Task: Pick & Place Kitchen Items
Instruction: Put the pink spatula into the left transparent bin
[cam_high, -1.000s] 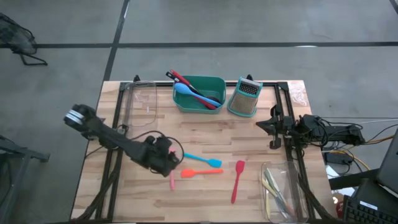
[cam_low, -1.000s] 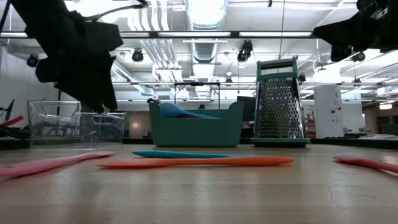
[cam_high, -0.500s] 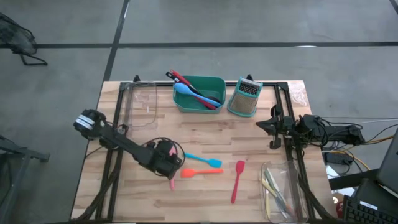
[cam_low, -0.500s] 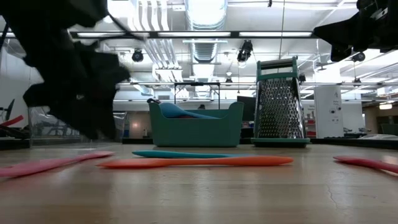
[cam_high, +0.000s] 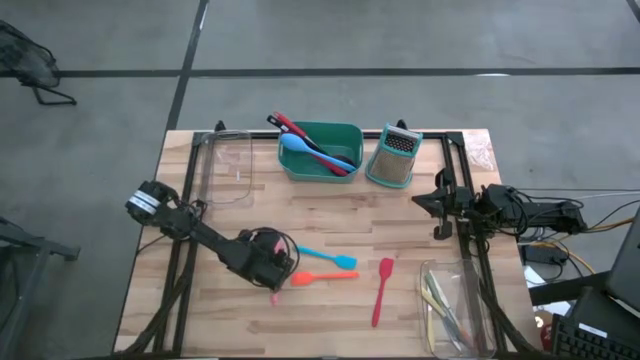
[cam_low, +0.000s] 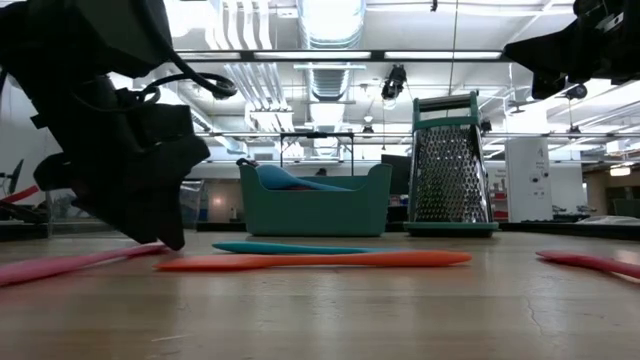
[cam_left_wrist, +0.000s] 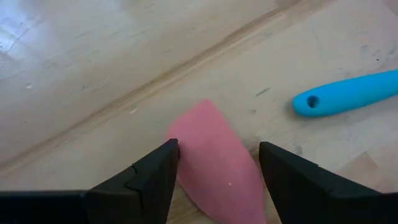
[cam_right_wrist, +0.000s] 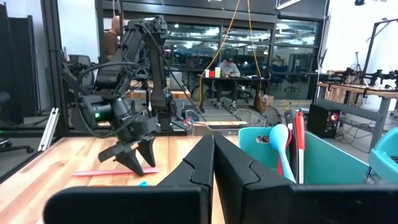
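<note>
A pink utensil (cam_left_wrist: 214, 165) (cam_high: 275, 296) lies flat on the wooden table at the near left, and its end shows past my left gripper. My left gripper (cam_left_wrist: 217, 148) is open and points steeply down. Its two fingers stand one on each side of the utensil's broad pink end, low over the table (cam_low: 160, 225). Just to the right lie an orange spatula (cam_high: 325, 276), a blue spatula (cam_high: 330, 259) and a red spatula (cam_high: 381, 290). My right gripper (cam_right_wrist: 213, 155) is shut and waits at the table's right side (cam_high: 432, 205).
A teal tub (cam_high: 345, 135) holding a blue spoon and red utensils stands at the far middle. A steel grater (cam_high: 392, 157) is beside it. One clear bin (cam_high: 228, 165) sits at the far left. Another (cam_high: 455, 310), at the near right, holds yellow utensils.
My left gripper has come down from well above the table to just over it, onto the pink utensil's end. It has rolled a little and stayed open. The utensils lie where they were.
</note>
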